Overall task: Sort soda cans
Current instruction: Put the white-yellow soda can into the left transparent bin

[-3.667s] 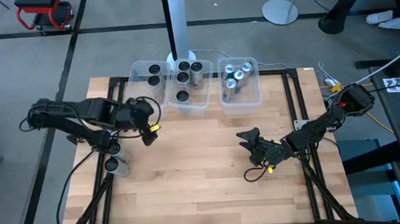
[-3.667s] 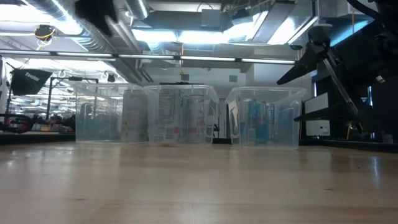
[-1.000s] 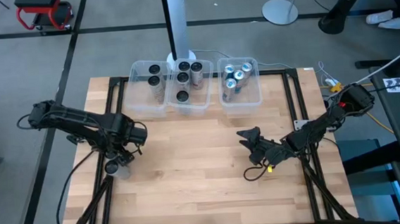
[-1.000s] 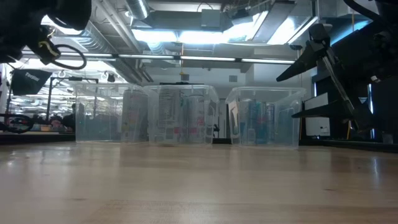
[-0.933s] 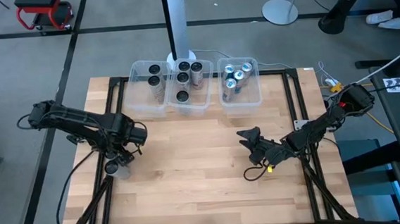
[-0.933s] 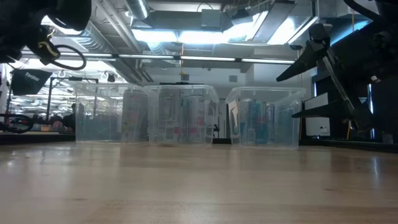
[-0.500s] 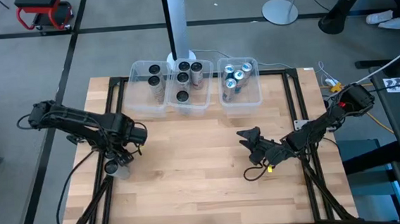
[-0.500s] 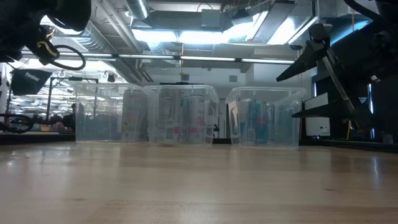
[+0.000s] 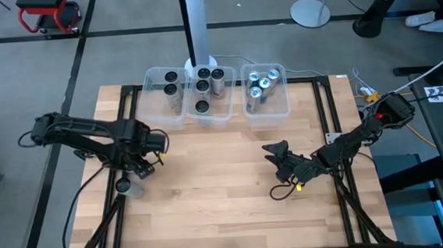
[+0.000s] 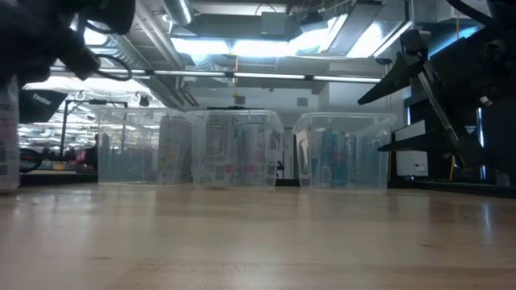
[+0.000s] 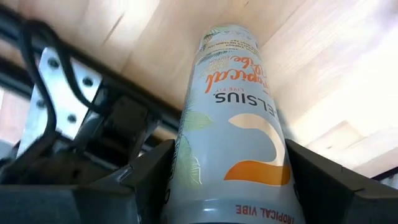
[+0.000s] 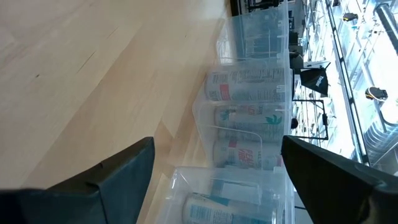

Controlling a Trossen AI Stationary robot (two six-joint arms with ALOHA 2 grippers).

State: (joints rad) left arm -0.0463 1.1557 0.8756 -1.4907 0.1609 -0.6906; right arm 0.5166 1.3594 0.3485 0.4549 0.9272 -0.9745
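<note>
a: status of the left gripper?

b: it sits over the left part of the table, with its two fingers clamped against both sides of a pale can printed with orange lettering. in the high view the can is mostly hidden under the gripper. in the low view this can stands at the far left edge, upright.

a: any other can nearby?

b: one more silver can stands just beside it, toward the table's left edge.

a: status of the right gripper?

b: it waits over the right half of the table, jaws spread wide, nothing between them.

a: location of the remaining soda cans?

b: in three clear bins along the far edge. the left bin and the middle bin hold dark-topped cans. the right bin holds teal-topped cans. the bins stand side by side; the left and middle ones touch.
</note>
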